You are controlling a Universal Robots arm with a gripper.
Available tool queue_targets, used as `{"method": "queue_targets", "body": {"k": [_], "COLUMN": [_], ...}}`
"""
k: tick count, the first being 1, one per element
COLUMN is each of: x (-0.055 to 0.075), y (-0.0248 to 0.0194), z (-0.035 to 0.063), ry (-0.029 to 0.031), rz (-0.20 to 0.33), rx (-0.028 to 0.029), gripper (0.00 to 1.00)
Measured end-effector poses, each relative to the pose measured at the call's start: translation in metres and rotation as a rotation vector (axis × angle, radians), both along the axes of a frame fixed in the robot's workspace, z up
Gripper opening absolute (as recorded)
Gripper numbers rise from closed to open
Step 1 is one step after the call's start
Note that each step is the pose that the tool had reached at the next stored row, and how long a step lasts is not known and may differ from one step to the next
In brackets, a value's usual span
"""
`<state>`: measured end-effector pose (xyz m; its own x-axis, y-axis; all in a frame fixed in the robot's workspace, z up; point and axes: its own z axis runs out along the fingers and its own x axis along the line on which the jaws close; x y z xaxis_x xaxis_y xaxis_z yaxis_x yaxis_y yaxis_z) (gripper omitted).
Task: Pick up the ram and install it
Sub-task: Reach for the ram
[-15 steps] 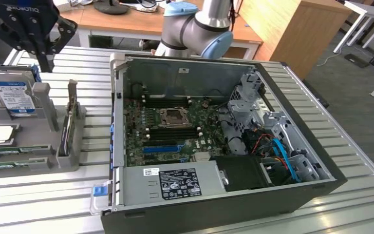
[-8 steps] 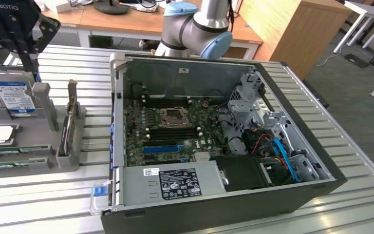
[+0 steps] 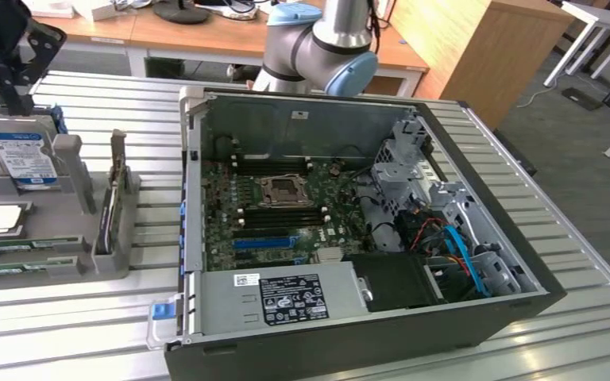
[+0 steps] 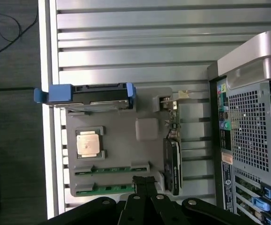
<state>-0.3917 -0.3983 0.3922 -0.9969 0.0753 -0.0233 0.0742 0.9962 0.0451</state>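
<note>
Gripper [image 4: 144, 180] pinched shut on nothing, beside the ram [image 4: 108, 189] lying in the closest slot of the grey holder [image 4: 126, 150]. Beyond it I see a second strip [image 4: 112, 169], a processor [image 4: 89, 143] and a hard drive [image 4: 98, 96]. Exterior view: open case [image 3: 337, 353], motherboard [image 3: 273, 214] inside, at the holder's three o'clock.

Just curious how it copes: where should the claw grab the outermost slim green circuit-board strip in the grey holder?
Pinch the slim green circuit-board strip across its flat faces, mid-length, coming straight down. It stands on edge in a slot of the grey plastic holder, so likely only its upper edge is free.
</note>
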Motion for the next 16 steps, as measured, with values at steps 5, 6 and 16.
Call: {"method": "queue_targets", "body": {"k": [5,6,16], "x": [-0.015,-0.016,-0.017], "y": [0.0000,-0.0001,-0.0005], "z": [-0.0001,-0.0001,0.0000], "ry": [-0.0001,0.0001,0.0001], "rz": [0.000,0.000,0.000], "rx": [0.0001,0.0000,0.0000], "gripper": [0.11,0.11,0.11]}}
